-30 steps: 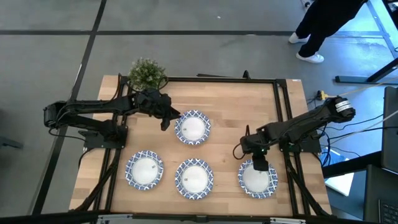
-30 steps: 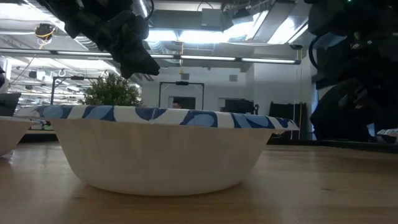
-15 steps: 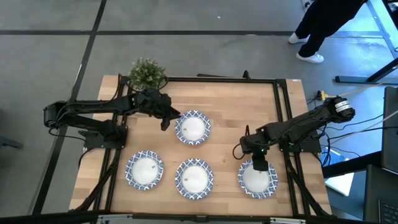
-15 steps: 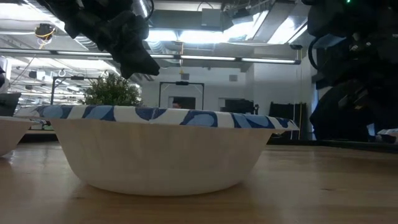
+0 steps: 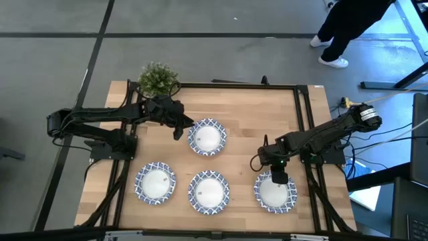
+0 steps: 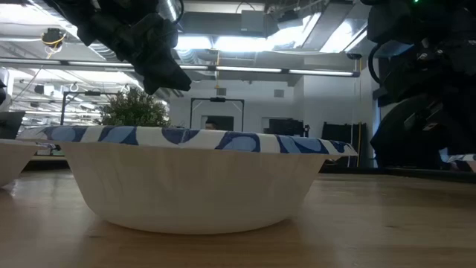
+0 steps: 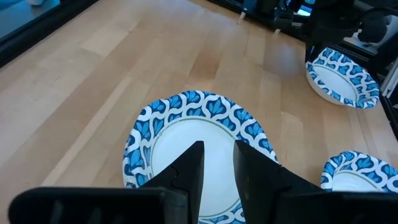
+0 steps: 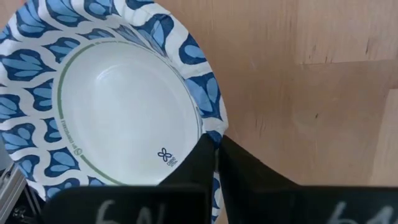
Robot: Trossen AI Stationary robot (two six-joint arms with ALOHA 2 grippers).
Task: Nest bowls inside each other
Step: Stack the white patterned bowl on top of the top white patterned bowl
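Four upright bowls with blue-and-white patterned rims are at the wooden table: one farther back (image 5: 207, 137) and three in a near row, at the left (image 5: 156, 183), middle (image 5: 208, 192) and right (image 5: 274, 194). My left gripper (image 5: 178, 128) hangs raised just left of the far bowl (image 7: 196, 149), its fingers a little apart and touching nothing. My right gripper (image 5: 280, 177) sits at the far rim of the right bowl (image 8: 124, 106), shut on it. In the low view the middle bowl (image 6: 193, 179) fills the foreground. My right gripper pinches the right bowl's patterned rim (image 8: 210, 124) on its far side, one finger inside the bowl and one outside. The fingers come from above, pointing down. Whether the bowl's base still rests on the table, I cannot tell.
A small green potted plant (image 5: 158, 79) stands at the far left corner, behind my left arm. A dark frame (image 5: 301, 107) borders the tabletop. Bare wood lies between the far bowl and the right bowl. A person's legs (image 5: 348, 27) show on the floor beyond the table.
The right bowl has shifted slightly toward the table's left with my right gripper on its rim. My left arm has kept still.
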